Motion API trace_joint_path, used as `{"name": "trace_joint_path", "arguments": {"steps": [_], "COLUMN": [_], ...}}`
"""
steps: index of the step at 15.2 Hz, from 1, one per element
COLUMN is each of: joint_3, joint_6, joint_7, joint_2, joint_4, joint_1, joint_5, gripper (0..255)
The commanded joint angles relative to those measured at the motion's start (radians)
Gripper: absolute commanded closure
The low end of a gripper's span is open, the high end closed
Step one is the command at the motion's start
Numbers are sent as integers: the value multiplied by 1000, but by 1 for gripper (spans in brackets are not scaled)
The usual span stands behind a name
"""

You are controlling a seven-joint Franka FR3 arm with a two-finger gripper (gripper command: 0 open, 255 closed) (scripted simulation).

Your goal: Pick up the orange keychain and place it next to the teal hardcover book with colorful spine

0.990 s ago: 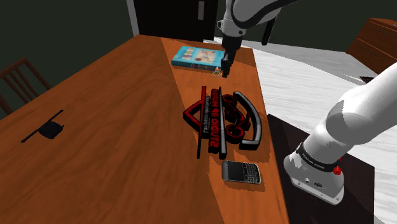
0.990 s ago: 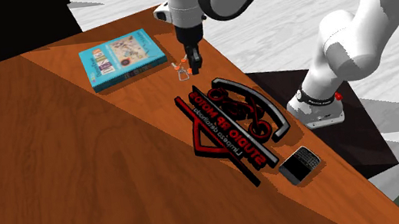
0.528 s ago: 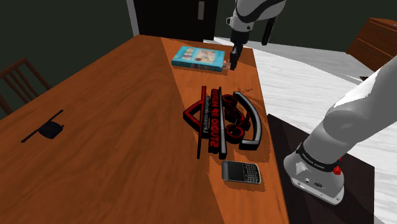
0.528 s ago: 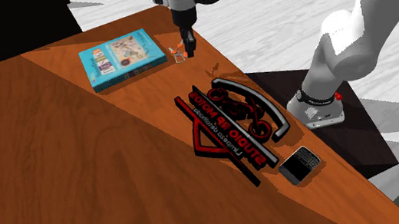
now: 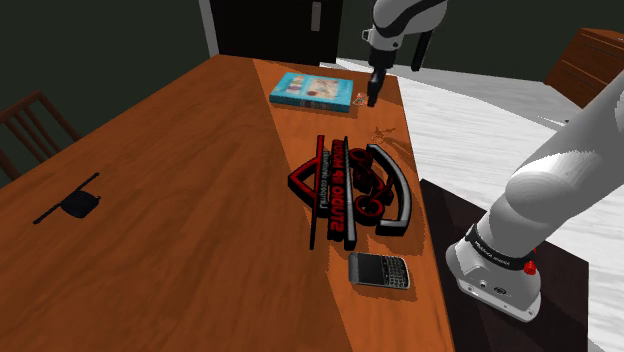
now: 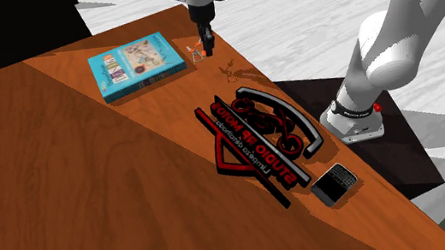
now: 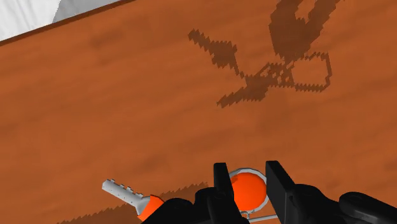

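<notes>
**Shoulder view:** gripper (image 5: 371, 99) hangs over far end of wooden table (image 5: 180, 150), just beside the teal hardcover book (image 5: 308, 90), on this view's right of it. Orange keychain (image 5: 358, 99) is a small speck at the fingertips, btwn gripper and book edge. Red-and-black sign (image 5: 348, 190) and phone (image 5: 380, 270) well apart, nearer the stand.

**Second ext. view:** same relation. Book lies to this view's left of gripper; keychain dangles on the book side. Its shadow (image 6: 227, 66) falls apart from it on the table, so load is prob. airborne, not set down.

**Wrist view:** fingers (image 7: 221, 184) narrowly apart, clasping the round orange fob (image 7: 247, 189) btwn them. Key (image 7: 124, 189) sticks out sideways past one finger, long axis roughly in line w/ the two fingers.

Judgement: next move mostly straight down; little sideways travel needed.
</notes>
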Motion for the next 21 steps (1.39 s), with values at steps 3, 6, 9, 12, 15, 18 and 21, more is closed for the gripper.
{"name": "trace_joint_path", "arguments": {"steps": [3,6,9,12,15,18,21], "joint_3": [0,-1,-1,-1,-1,-1,-1], "joint_6": [51,92,133,183,183,183,183], "joint_7": [0,-1,-1,-2,-2,-2,-2], "joint_2": [24,43,65,95,95,95,95], "joint_4": [-27,-48,-67,-88,-88,-88,-88], "joint_1": [0,0,0,0,0,0,0], "joint_5": [1,1,2,4,4,4,4], "gripper": [255,255,255,255,255,255,0]}}
